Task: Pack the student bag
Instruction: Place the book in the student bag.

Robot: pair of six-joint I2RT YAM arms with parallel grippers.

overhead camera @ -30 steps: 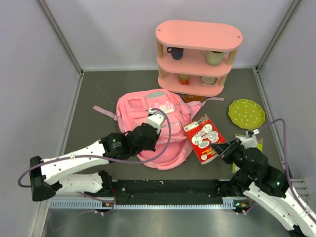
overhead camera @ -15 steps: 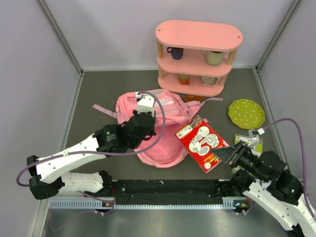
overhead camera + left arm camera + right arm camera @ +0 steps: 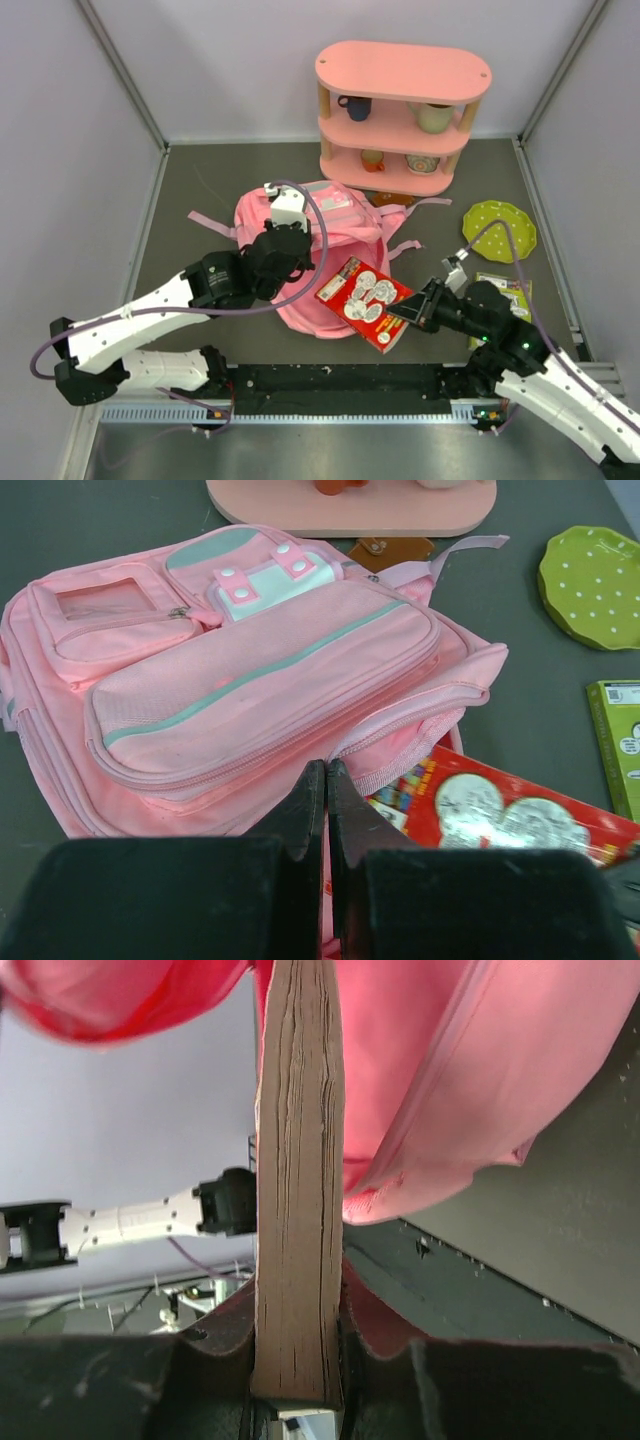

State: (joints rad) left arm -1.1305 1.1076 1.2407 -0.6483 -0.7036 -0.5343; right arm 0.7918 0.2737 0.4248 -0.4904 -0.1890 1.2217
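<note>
The student bag (image 3: 330, 225) is a soft pink backpack lying front-up in the middle of the table; its pockets and pale green patch (image 3: 215, 548) show in the left wrist view. My left gripper (image 3: 327, 772) is shut on the fabric at the bag's near edge, holding that edge up. A red picture book (image 3: 362, 298) is held tilted at the bag's near right side, and my right gripper (image 3: 415, 308) is shut on its right end. In the right wrist view the book's page edge (image 3: 298, 1210) stands between the fingers, with pink bag fabric (image 3: 420, 1080) just beyond it.
A rigid pink three-tier shelf (image 3: 405, 70) with cups stands at the back. A green dotted plate (image 3: 498, 228) and a green booklet (image 3: 508, 292) lie on the right. A small brown item (image 3: 390, 550) sits between bag and shelf. Grey walls enclose the table.
My right gripper has carried the red book leftward to the bag's near right edge. My left gripper has moved back and up with the bag's fabric, and the bag has shifted.
</note>
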